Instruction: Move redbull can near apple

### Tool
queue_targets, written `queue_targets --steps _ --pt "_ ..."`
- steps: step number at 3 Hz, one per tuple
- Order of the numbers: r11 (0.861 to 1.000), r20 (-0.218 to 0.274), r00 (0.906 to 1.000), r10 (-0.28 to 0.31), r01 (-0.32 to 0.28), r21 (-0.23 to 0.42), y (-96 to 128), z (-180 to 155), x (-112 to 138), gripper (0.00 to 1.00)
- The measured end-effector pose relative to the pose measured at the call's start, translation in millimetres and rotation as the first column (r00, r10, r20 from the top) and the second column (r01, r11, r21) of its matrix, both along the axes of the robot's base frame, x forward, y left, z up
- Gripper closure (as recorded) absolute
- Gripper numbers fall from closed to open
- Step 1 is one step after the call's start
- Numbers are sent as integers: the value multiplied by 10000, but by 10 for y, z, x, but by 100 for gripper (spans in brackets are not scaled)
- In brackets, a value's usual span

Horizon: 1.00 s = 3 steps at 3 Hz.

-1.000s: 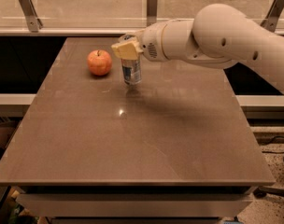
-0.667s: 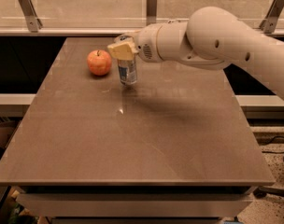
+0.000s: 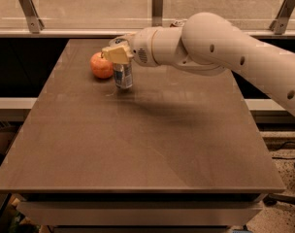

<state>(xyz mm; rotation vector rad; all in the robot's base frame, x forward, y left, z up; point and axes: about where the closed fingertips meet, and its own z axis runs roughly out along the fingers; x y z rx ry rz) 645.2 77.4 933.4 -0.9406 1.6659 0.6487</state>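
The redbull can [image 3: 122, 76] is a slim silver and blue can, upright, with its base at or just above the brown table [image 3: 138, 140]. My gripper [image 3: 118, 55] is shut on its upper part, with cream fingers just below the can's top. The orange-red apple [image 3: 101, 65] sits on the table just left of the can, a small gap between them. My white arm [image 3: 210, 45] reaches in from the right.
A glass barrier with metal posts [image 3: 157, 6] runs behind the table's far edge. Another can's top [image 3: 178, 23] peeks out behind my arm. The table's left and right edges drop to dark floor space.
My gripper has carried the can left, closing the gap to the apple. The apple has not moved.
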Motion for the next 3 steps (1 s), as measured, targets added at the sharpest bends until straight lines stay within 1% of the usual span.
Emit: queue_targets --steps 1,2,3 --pt "9994 116 9999 25 -29 348 16 -57 0 100" --pt "9969 407 9992 3 -35 788 -72 -69 -26 100" --pt "9970 487 9988 60 -97 767 -53 -49 -49 83"
